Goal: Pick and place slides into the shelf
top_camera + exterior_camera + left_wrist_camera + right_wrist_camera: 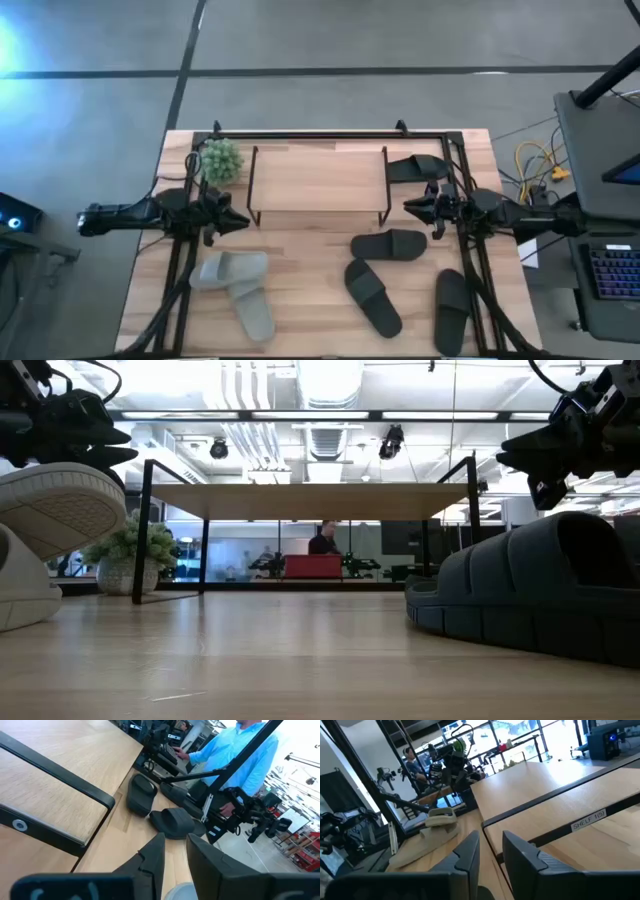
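Note:
Two pale grey-green slides (pixel 230 268) (pixel 256 312) lie sole-down on the near left of the table, one overlapping the other. Three black slides (pixel 390 243) (pixel 372 297) (pixel 452 310) rest on the near right, and another black slide (pixel 418 168) sits just right of the shelf (pixel 320 215). The shelf stands at the far middle and holds nothing. My left gripper (pixel 243 222) hovers by the shelf's left end, above the pale slides. My right gripper (pixel 408 207) hovers by its right end. Both are open by a narrow gap (pixel 175 852) (pixel 491 850) and hold nothing.
A small potted plant (pixel 221 160) stands at the far left corner beside the shelf. A black rail frame (pixel 180 270) edges the table. A person in a light blue shirt (pixel 240 745) stands beyond the table's right side. Bare wood lies between the two groups of slides.

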### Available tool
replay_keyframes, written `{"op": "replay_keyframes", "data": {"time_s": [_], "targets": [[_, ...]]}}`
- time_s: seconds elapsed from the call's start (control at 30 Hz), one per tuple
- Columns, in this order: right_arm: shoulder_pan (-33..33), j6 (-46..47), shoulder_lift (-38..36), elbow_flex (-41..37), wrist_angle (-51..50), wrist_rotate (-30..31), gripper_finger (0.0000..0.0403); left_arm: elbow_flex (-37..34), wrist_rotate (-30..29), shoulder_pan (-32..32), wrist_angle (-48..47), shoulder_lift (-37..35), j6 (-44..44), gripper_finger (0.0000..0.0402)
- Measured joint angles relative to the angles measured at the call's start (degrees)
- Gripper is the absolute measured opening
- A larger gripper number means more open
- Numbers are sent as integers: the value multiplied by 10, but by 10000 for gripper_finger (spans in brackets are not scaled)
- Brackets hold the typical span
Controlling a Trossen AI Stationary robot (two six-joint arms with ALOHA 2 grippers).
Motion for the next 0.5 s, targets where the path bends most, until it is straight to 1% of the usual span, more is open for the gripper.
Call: {"op": "replay_keyframes", "data": {"time_s": [0.27, 0.5], "targets": [[0, 0, 0, 0, 0, 0, 68, 0, 0, 0, 0, 0, 0, 66], [0, 0, 0, 0, 0, 0, 76, 0, 0, 0, 0, 0, 0, 66]]}}
